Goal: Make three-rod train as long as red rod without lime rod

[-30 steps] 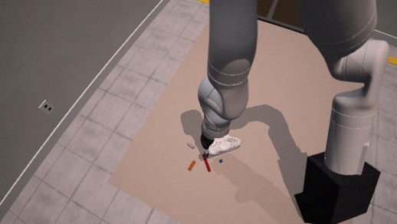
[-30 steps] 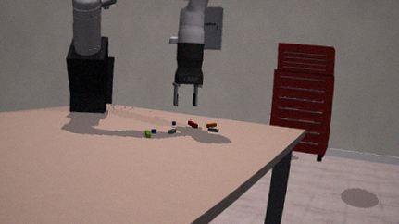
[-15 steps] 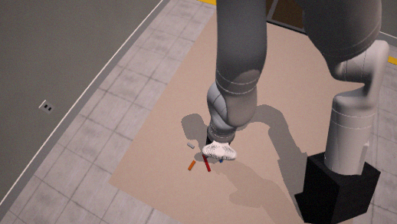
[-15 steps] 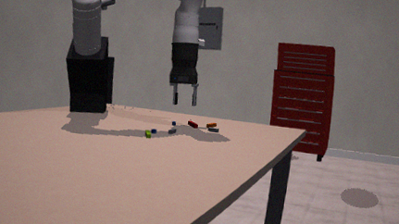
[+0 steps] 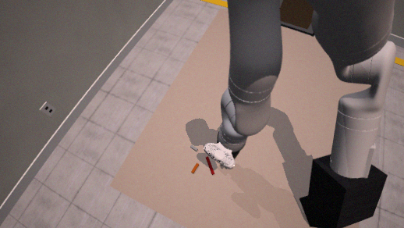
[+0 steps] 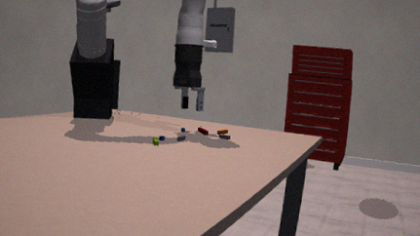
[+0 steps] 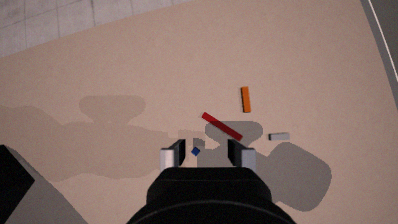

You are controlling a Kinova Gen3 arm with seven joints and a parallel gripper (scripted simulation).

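Observation:
The red rod (image 7: 222, 126) lies flat on the tan table, also seen in the top view (image 5: 210, 165) and the exterior view (image 6: 203, 131). An orange rod (image 7: 245, 99) lies just beyond it and a grey rod (image 7: 279, 136) to its right. A small blue rod (image 7: 195, 151) lies on the table between my fingers in the wrist view. My gripper (image 7: 206, 148) is open and empty. It hangs well above the rods in the exterior view (image 6: 192, 99), over the blue rod and the near end of the red rod.
Further left in the exterior view lie a lime rod (image 6: 155, 140), a second blue rod (image 6: 162, 138) and a second grey rod (image 6: 181, 138). The arm's black base (image 6: 93, 84) stands at the back of the table. The table's edge (image 6: 262, 187) runs close on the right.

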